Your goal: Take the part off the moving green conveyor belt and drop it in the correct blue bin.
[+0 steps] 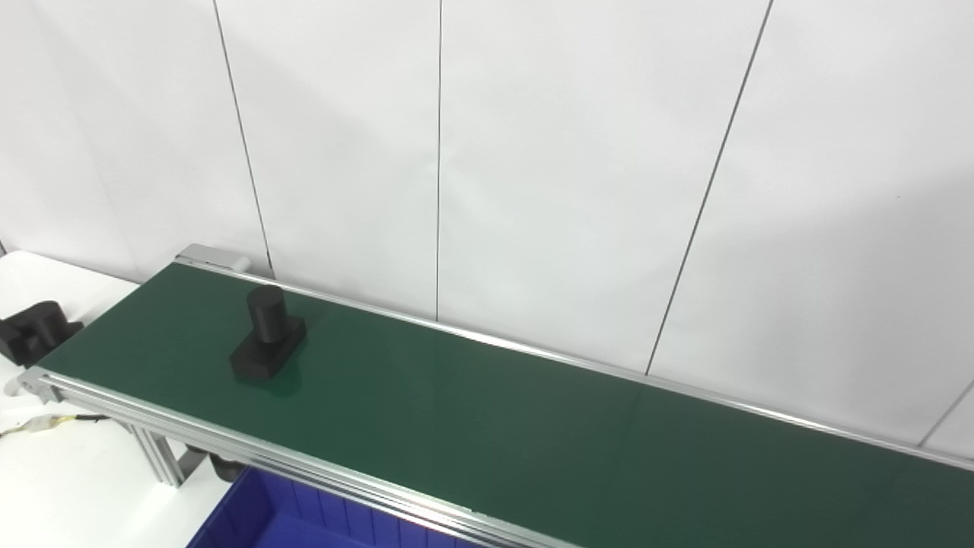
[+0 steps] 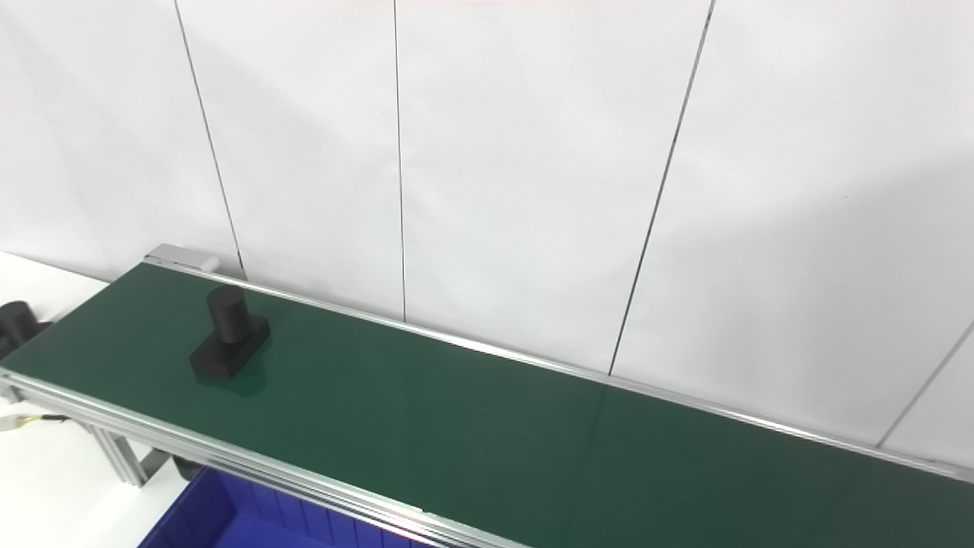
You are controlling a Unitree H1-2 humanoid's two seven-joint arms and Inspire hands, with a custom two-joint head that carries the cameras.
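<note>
Neither hand is in view; a black part (image 1: pixel 268 335) sits on the belt (image 1: pixel 487 426).

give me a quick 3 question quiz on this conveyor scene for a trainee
1. True or false: a robot hand is already holding the black part with an upright cylinder on a flat base.
2. Where does that part sit: A) left end of the green conveyor belt, B) inside the blue plastic bin, C) on the white table?
3. What lies off the belt at far left?

Key: 1 false, no hand shows. 2 A. 3 another black part.
</note>
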